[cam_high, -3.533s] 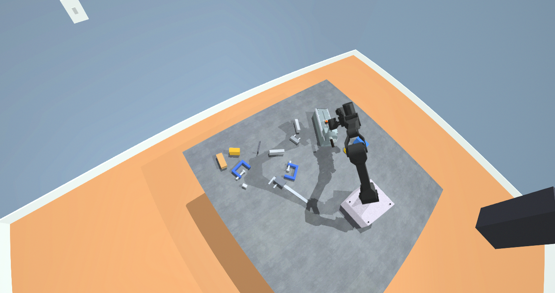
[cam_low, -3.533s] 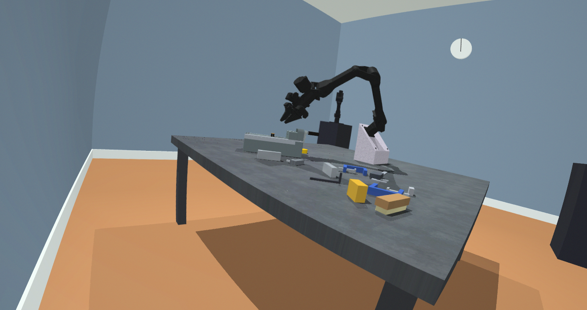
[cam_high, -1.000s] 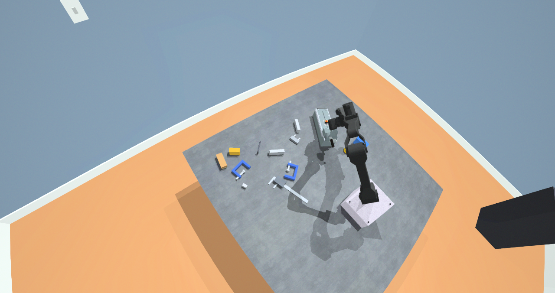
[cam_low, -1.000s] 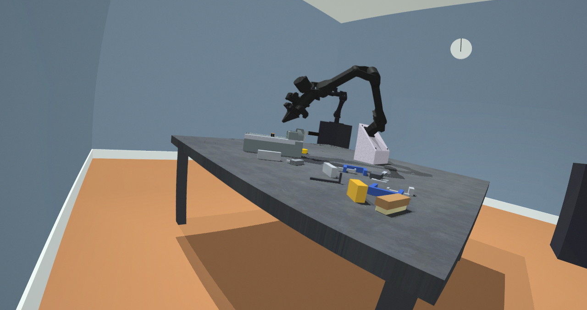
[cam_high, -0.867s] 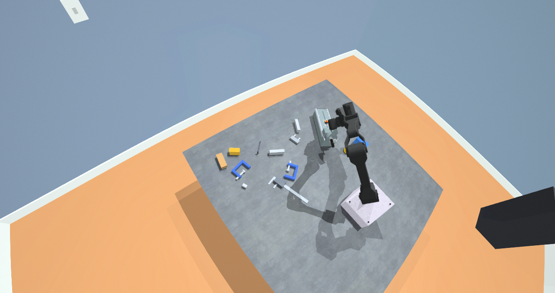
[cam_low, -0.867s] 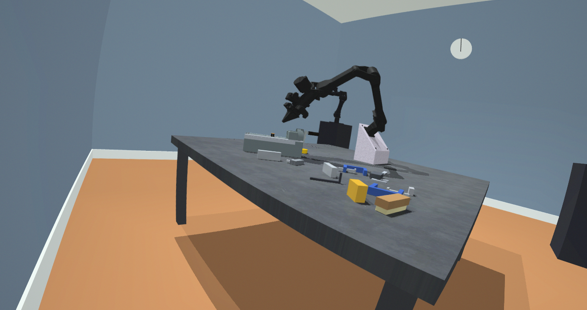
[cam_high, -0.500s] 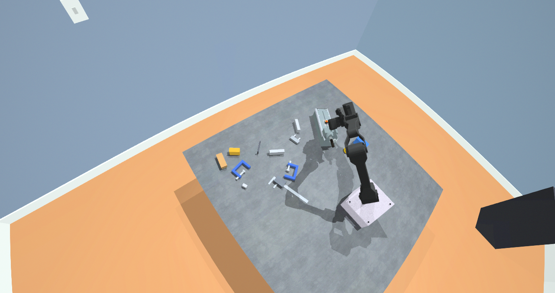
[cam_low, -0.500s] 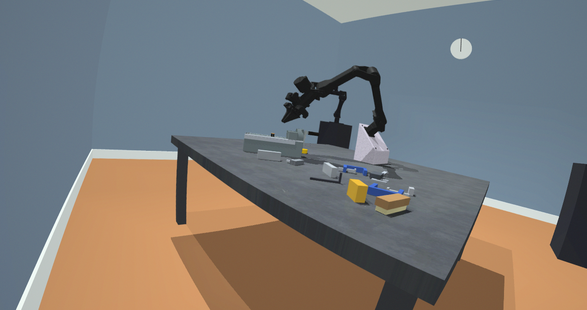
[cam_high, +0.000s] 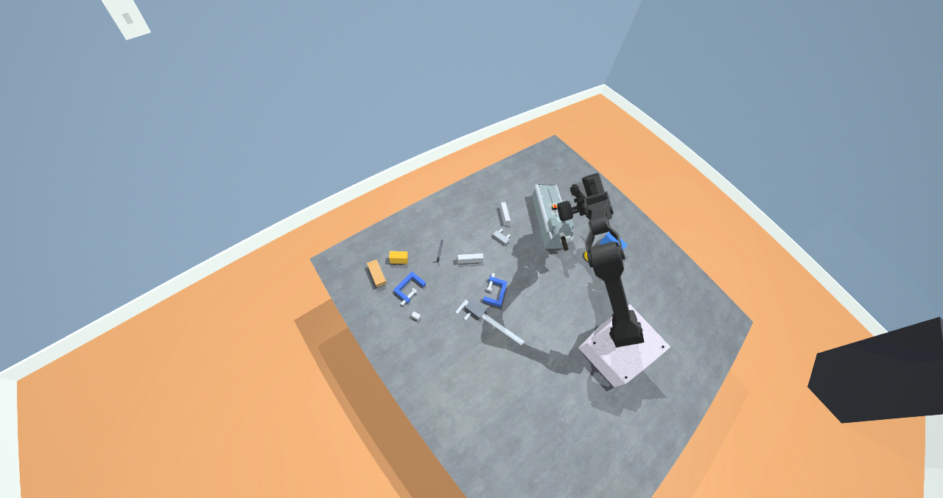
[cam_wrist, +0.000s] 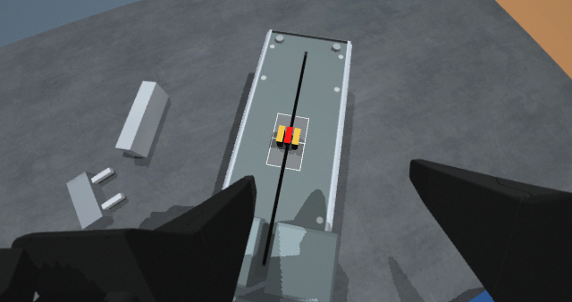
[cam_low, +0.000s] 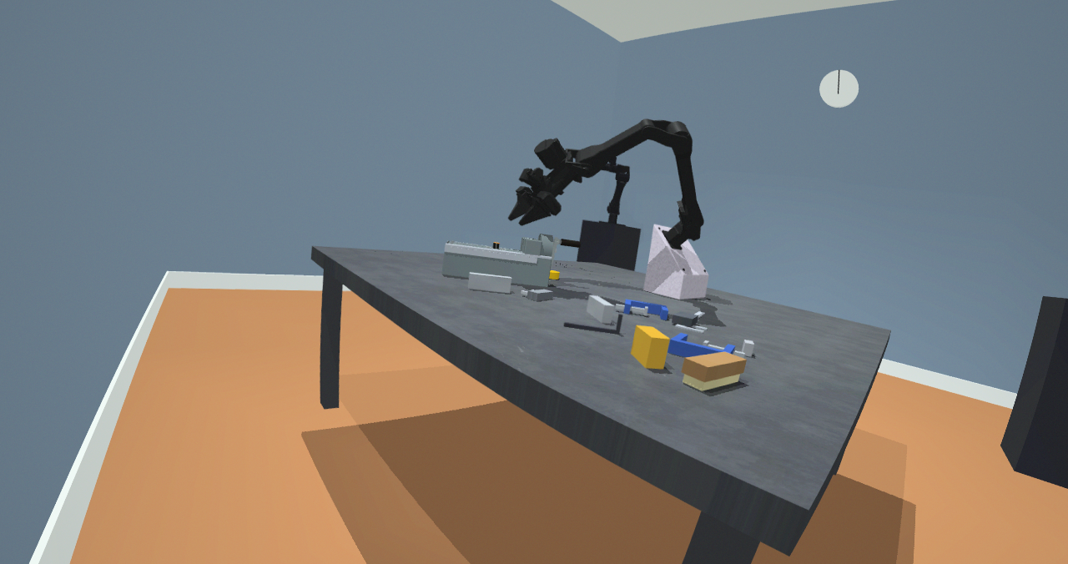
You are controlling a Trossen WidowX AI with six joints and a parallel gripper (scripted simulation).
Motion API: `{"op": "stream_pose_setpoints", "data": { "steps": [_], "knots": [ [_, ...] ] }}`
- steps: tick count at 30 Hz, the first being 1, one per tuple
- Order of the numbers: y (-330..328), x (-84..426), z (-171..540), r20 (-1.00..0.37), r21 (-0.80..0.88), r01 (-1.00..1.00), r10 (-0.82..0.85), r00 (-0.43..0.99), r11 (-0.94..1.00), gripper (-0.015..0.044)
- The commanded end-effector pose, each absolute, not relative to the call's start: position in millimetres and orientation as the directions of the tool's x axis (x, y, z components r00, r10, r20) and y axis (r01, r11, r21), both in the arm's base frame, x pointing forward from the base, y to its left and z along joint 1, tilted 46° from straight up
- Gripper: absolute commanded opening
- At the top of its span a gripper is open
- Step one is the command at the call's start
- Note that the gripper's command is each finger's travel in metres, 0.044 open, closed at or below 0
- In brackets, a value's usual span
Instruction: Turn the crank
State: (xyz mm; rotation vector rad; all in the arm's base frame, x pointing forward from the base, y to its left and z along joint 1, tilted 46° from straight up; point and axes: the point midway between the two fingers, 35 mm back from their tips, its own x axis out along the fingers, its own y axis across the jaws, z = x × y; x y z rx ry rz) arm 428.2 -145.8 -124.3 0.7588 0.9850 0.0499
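The pale grey-green machine (cam_high: pixel 541 213) (cam_low: pixel 492 265) (cam_wrist: pixel 313 76) stands on the table with a black slot along its top. In the wrist view the red pointer (cam_wrist: pixel 289 135) sits between the left brass mark (cam_wrist: pixel 280 134) and the right brass mark (cam_wrist: pixel 297 137); it looks level with them, though any slight offset is too small to tell. The crank's dark handle (cam_high: pixel 564 243) (cam_low: pixel 569 242) sticks out at the machine's near end, untouched. My gripper (cam_low: pixel 516 221) (cam_wrist: pixel 331 176) is open and empty, high above the machine, away from the handle.
A light grey block (cam_high: pixel 505 214) (cam_low: pixel 490 282) (cam_wrist: pixel 142 119) and a two-pegged grey piece (cam_high: pixel 500 236) (cam_wrist: pixel 85 199) lie beside the machine. Blue clamps (cam_high: pixel 504 292) (cam_high: pixel 398 289), a yellow block (cam_high: pixel 398 257) (cam_low: pixel 647 348) and an orange block (cam_high: pixel 376 272) lie farther off. A blue object (cam_high: pixel 613 241) lies by the arm.
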Motion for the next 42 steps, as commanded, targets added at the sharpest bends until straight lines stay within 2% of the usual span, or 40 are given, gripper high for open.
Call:
{"op": "stream_pose_setpoints", "data": {
  "steps": [1,14,35,42],
  "knots": [
    [-145.8,428.2,-124.3,-0.733,0.599,0.29,0.366,0.573,0.746,0.0335],
    [-145.8,428.2,-124.3,-0.733,0.599,0.29,0.366,0.573,0.746,0.0],
    [-145.7,428.3,-124.3,-0.733,0.599,0.29,0.366,0.573,0.746,0.0],
    [-145.7,428.3,-124.3,-0.733,0.599,0.29,0.366,0.573,0.746,0.0184]
  ]
}}
